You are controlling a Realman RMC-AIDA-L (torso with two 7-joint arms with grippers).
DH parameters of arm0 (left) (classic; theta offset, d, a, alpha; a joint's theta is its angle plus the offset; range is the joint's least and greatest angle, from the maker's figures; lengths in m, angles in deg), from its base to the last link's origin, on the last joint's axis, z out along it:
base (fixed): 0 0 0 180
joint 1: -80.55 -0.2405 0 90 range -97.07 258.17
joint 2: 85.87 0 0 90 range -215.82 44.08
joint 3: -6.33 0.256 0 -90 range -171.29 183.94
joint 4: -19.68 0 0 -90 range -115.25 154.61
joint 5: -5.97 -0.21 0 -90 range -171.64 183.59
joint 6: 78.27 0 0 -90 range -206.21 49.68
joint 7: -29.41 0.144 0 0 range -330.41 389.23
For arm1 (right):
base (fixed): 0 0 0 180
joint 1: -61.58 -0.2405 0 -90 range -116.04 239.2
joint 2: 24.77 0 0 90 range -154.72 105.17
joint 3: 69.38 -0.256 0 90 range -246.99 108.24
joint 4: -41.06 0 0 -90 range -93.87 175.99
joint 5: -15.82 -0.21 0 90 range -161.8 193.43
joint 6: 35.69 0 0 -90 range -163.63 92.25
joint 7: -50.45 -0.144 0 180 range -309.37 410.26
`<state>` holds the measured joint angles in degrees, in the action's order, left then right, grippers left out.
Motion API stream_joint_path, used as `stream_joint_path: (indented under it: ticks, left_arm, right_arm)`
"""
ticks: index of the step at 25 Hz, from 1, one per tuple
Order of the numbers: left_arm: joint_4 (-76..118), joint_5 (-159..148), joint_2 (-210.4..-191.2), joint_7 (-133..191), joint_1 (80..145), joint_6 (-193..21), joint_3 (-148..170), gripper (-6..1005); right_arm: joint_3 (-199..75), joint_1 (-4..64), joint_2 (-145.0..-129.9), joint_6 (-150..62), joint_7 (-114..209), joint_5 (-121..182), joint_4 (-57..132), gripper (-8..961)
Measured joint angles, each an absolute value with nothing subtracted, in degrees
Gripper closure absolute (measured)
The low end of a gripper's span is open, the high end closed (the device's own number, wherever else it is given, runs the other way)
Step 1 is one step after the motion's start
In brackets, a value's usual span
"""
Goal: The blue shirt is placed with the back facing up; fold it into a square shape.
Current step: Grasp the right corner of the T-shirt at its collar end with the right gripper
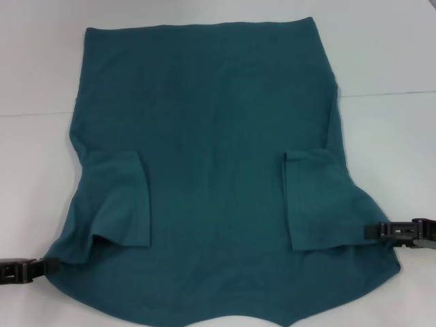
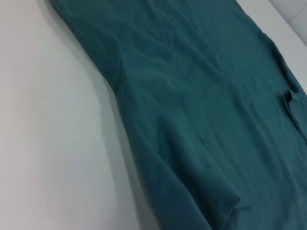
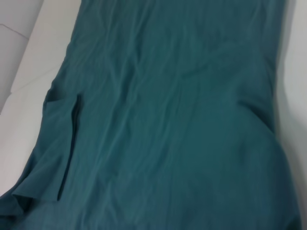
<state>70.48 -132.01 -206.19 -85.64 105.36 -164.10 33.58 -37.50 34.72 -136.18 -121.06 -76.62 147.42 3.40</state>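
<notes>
Blue shirt (image 1: 214,177) lies flat on the white table (image 1: 381,48), back up, both sleeves already folded inward. Left gripper (image 1: 49,267) and right gripper (image 1: 371,231) clamp its near shoulder edges. Body folds remain, roughly a third done.

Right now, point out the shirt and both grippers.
shirt (image 1: 214,170): head view, middle of its plain back.
left gripper (image 1: 42,268): head view, fingertips at the shirt's edge by the left shoulder.
right gripper (image 1: 373,231): head view, fingertips at the shirt's edge by the right shoulder.
</notes>
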Motion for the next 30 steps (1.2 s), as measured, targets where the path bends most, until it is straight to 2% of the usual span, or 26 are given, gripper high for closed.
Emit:
stream_joint_path:
  ticks: [5,20,30]
  left_arm:
    - [70.41,-132.01,-206.19,-85.63,105.41,-164.01,33.55,970]
    - [70.05,-131.62,-206.19,-85.52,105.42,-163.85,33.61,970]
    - [70.04,-131.57,-206.19,-85.45,105.51,-163.43,33.85,970]
  right_arm:
    - [-37.75,34.58,-136.1,-121.25,-76.62,147.38,3.53,37]
    - [-38.2,36.97,-133.82,-122.31,-77.58,147.46,3.68,38]
    - [-37.68,36.87,-134.93,-121.29,-77.24,147.48,3.82,38]
